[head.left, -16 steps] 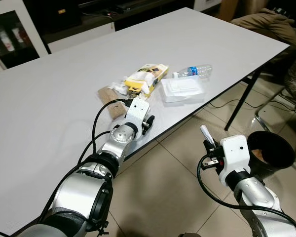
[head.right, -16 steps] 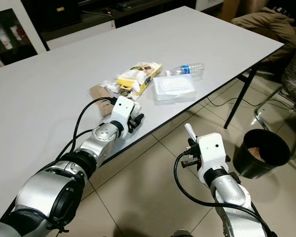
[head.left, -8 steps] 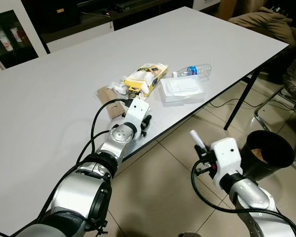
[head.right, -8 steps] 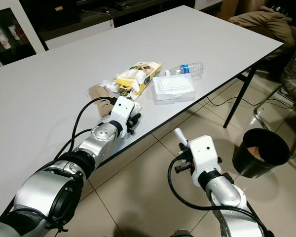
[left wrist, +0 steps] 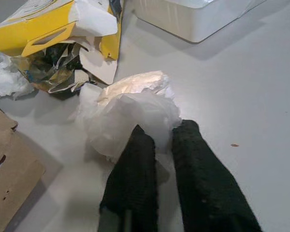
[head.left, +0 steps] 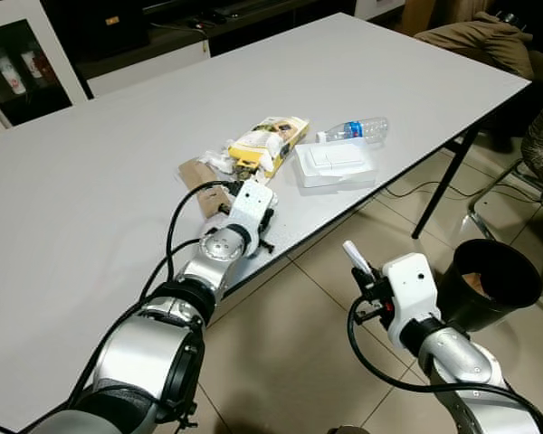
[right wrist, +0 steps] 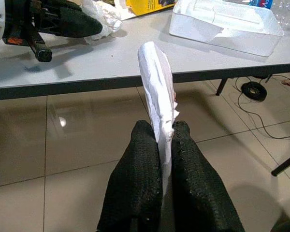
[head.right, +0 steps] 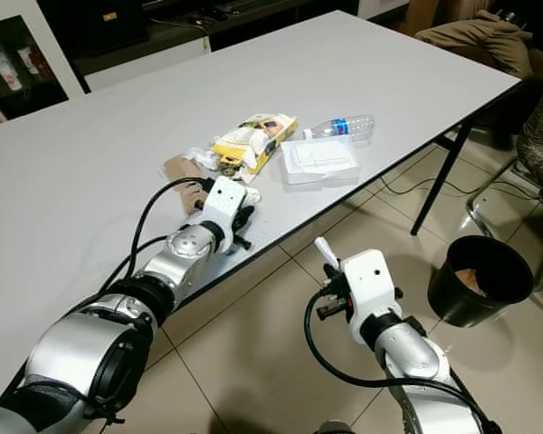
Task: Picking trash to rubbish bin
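Right hand (right wrist: 160,133) pinches white scrap (right wrist: 157,82)

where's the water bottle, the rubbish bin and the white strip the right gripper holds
water bottle (head.left: 357,129), left eye view, on its clear body
rubbish bin (head.left: 516,271), left eye view, on its black rim
white strip (right wrist: 157,92), right wrist view, on its middle

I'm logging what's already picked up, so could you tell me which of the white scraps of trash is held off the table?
The flat white strip pinched in the right tool, out over the floor tiles. The crumpled white wad at the left tool lies on the table.
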Tool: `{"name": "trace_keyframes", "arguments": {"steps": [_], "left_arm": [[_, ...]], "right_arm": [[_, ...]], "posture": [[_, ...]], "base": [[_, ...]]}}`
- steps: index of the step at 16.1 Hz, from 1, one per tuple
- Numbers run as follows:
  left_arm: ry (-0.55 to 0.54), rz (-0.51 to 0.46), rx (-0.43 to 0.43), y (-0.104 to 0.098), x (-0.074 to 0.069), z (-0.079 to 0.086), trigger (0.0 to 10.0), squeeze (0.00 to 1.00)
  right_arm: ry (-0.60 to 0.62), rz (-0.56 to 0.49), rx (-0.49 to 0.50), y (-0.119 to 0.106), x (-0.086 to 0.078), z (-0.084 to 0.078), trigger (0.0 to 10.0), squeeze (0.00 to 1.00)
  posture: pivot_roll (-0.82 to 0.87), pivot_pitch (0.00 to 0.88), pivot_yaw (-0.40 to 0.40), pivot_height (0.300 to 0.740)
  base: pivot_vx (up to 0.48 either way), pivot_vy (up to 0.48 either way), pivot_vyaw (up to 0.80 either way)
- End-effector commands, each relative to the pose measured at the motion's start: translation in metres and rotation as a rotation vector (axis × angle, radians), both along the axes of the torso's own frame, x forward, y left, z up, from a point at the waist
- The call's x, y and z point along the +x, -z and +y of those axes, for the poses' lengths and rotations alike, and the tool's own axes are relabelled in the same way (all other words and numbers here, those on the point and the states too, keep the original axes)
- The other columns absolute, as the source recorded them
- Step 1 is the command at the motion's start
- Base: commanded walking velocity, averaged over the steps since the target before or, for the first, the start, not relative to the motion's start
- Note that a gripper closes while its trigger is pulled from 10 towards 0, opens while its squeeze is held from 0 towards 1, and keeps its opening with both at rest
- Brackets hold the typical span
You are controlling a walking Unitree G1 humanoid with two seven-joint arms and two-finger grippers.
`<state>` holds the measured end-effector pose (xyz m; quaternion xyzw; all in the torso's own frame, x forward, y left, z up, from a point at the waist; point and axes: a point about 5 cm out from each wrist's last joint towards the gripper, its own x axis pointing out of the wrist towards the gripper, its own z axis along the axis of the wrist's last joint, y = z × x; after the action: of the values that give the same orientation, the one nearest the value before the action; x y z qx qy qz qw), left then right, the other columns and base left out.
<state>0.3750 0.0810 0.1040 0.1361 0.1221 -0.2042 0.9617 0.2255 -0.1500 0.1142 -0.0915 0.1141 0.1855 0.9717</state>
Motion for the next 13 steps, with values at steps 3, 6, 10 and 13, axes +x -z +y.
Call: {"name": "trace_keyframes", "arguments": {"steps": [3,6,10,13], "left_arm": [[0.038,0.004,-0.007,-0.001,-0.001,-0.005,0.0,0.00],[0.063,0.009,-0.029,0.000,-0.002,-0.008,0.0,0.00],[0.112,0.006,-0.111,0.001,-0.006,-0.011,0.0,0.00],[0.113,-0.023,-0.244,-0.005,-0.004,-0.005,0.0,0.00]], "right_arm": [[-0.010,-0.010,-0.009,-0.002,0.003,0.000,10.0,0.00],[-0.005,-0.011,-0.017,-0.001,0.005,-0.001,10.0,0.00],[-0.020,-0.025,-0.008,0.001,0.011,0.005,10.0,0.00],[-0.029,-0.060,-0.001,-0.003,0.016,0.006,10.0,0.00]], "posture": [[-0.38,0.044,0.096,0.740],[-0.38,0.032,0.092,0.740],[-0.34,0.000,0.073,0.740],[-0.30,0.000,0.059,0.740]], "base": [[0.000,0.000,0.00],[0.000,0.000,0.00],[0.000,0.000,0.00],[0.000,0.000,0.00]]}}
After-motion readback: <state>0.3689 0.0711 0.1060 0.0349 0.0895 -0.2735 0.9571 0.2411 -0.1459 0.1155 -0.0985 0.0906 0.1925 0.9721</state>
